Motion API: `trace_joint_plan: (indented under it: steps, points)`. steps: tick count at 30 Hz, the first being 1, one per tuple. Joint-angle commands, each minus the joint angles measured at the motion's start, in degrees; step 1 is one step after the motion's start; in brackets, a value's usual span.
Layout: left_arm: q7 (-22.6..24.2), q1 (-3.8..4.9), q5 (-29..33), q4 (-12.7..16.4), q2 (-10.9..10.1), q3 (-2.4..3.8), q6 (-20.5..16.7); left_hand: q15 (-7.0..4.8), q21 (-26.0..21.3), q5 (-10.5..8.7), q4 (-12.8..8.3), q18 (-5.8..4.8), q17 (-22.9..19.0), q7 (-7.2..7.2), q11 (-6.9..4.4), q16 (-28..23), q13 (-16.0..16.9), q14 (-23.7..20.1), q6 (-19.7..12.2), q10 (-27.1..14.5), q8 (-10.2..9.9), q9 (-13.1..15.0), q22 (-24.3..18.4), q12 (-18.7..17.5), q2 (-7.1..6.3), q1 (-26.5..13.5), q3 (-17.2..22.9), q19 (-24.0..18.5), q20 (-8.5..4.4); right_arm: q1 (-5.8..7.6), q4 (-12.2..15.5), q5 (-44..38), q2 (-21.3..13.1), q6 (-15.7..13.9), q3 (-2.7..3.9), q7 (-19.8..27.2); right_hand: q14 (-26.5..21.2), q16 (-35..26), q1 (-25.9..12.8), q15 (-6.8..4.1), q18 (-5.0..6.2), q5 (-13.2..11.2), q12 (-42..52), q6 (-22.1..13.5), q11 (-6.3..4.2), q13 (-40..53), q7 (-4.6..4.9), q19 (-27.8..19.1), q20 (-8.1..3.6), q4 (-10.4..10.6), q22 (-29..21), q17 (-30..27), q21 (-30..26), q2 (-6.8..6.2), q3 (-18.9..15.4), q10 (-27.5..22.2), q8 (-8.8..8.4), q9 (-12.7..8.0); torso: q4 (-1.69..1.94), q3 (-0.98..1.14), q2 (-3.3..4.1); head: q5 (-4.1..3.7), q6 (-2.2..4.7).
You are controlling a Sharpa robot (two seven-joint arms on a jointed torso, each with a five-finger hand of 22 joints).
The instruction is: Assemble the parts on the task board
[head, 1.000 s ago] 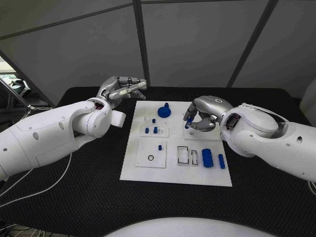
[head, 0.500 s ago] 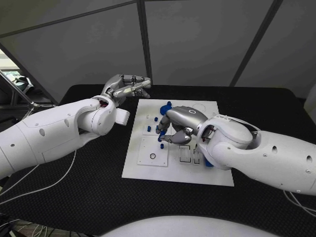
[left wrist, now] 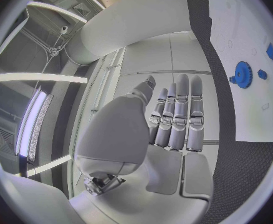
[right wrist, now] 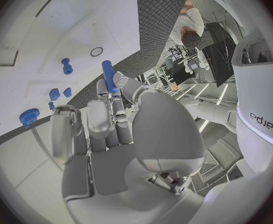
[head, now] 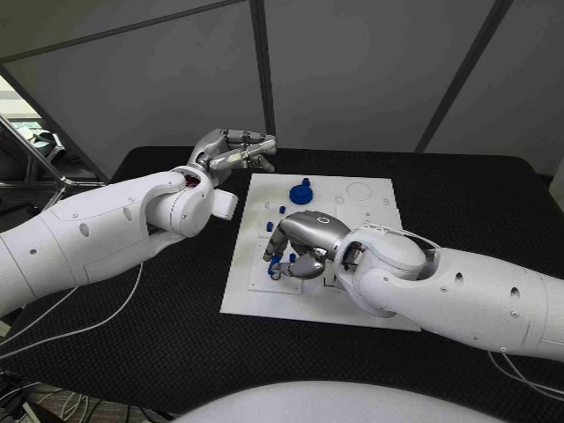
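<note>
Hovering over the task board's (head: 359, 313) left half, your right hand (head: 298, 249) pinches a blue cylindrical part (right wrist: 109, 76) between thumb and fingers, near the board's left edge. Your left hand (head: 235, 150) is raised off the far left corner of the board, fingers straight and side by side, grasping nothing. On the board you can see a blue gear (head: 301, 192) toward its far edge and small blue pegs (head: 270, 225) by the left edge.
</note>
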Motion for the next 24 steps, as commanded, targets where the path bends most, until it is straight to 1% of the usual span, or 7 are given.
trace_joint_plan:
  steps: [1,7,12,15,20,24]
  points:
    - [0.24,0.09,0.18,0.00,0.10,0.03,0.70,-0.01,-0.31,-0.27,-0.24,0.13,-0.08,-0.01,0.16,-0.28,0.09,-0.04,-0.51,-0.24,0.01,0.09,-0.08,-0.06,0.13,0.53,-0.05,0.45,-0.14,-0.06,-0.69,0.23,0.42,1.02,-0.04,1.61,-0.01,-0.05,0.09,-0.35,-0.90,0.26,-0.08,-0.01,-0.05,0.03,0.34,2.17,-0.39,-0.15,6.98,0.01,-0.16,0.30,0.38,0.23,-0.38,-0.01,0.04,0.00,-0.03,0.06,-0.06]
    - [0.20,0.09,0.18,0.00,0.07,0.00,0.73,-0.01,-0.31,-0.27,-0.24,0.13,-0.08,-0.01,0.16,-0.28,0.09,-0.04,-0.51,-0.24,0.01,0.09,-0.08,-0.06,0.13,0.53,-0.05,0.45,-0.14,-0.17,-1.56,-0.35,0.82,2.06,-0.19,1.20,-0.01,-0.05,0.09,-0.35,-0.90,0.26,-0.08,-0.01,-0.05,0.03,0.34,2.17,-0.39,-0.15,6.98,0.01,-0.16,0.30,0.38,0.23,-0.38,-0.01,-0.02,-0.01,0.00,0.23,-0.20]
    - [0.18,0.09,0.18,0.02,0.06,-0.02,0.77,-0.01,-0.31,-0.27,-0.24,0.13,-0.08,-0.01,0.16,-0.28,0.09,-0.04,-0.51,-0.24,0.01,0.09,-0.08,-0.06,0.13,0.53,-0.05,0.45,-0.14,-0.22,-2.06,-0.95,1.07,3.70,-0.29,0.68,-0.03,-0.09,0.07,-0.33,-0.90,0.26,-0.16,-0.05,-0.02,0.02,0.37,2.17,-0.39,-0.16,6.98,-0.07,-0.16,0.33,0.41,0.19,-0.44,-0.02,0.00,-0.04,-0.02,0.22,-0.38]
    - [0.18,0.09,0.18,0.01,0.06,-0.02,0.78,-0.01,-0.31,-0.27,-0.24,0.13,-0.08,-0.01,0.16,-0.28,0.09,-0.04,-0.51,-0.24,0.01,0.09,-0.08,-0.06,0.13,0.53,-0.05,0.45,-0.14,-0.24,-2.40,-1.57,1.30,4.52,-0.34,0.17,-0.03,-0.09,0.06,-0.33,-0.90,0.26,-0.16,-0.05,-0.02,0.02,0.37,2.16,-0.39,-0.16,6.98,-0.08,-0.16,0.34,0.42,0.19,-0.44,-0.02,-0.02,-0.02,-0.05,0.27,-0.42]
    - [0.18,0.09,0.18,0.02,0.03,-0.03,0.81,-0.01,-0.31,-0.27,-0.24,0.13,-0.08,-0.01,0.16,-0.28,0.09,-0.04,-0.51,-0.24,0.01,0.09,-0.08,-0.06,0.13,0.53,-0.05,0.45,-0.14,-0.25,-2.79,-2.67,1.39,4.94,-0.38,-0.90,-0.04,-0.12,0.05,-0.32,-0.90,0.26,-0.19,-0.05,-0.01,0.02,0.38,2.16,-0.38,-0.15,6.98,-0.13,-0.17,0.36,0.43,0.18,-0.46,-0.02,0.02,-0.01,-0.05,0.23,-0.45]
    - [0.18,0.09,0.18,0.01,-0.01,-0.03,0.82,-0.01,-0.31,-0.27,-0.24,0.13,-0.08,-0.01,0.16,-0.28,0.09,-0.04,-0.51,-0.24,0.01,0.09,-0.08,-0.06,0.13,0.53,-0.05,0.45,-0.14,-0.25,-3.01,-3.68,1.40,4.95,-0.39,-1.98,-0.03,-0.08,-0.01,-0.31,-0.90,0.26,-0.23,-0.04,0.01,0.02,0.39,2.17,-0.38,-0.13,7.00,-0.06,-0.15,0.40,0.43,0.17,-0.47,-0.01,-0.03,-0.01,-0.04,0.26,-0.48]
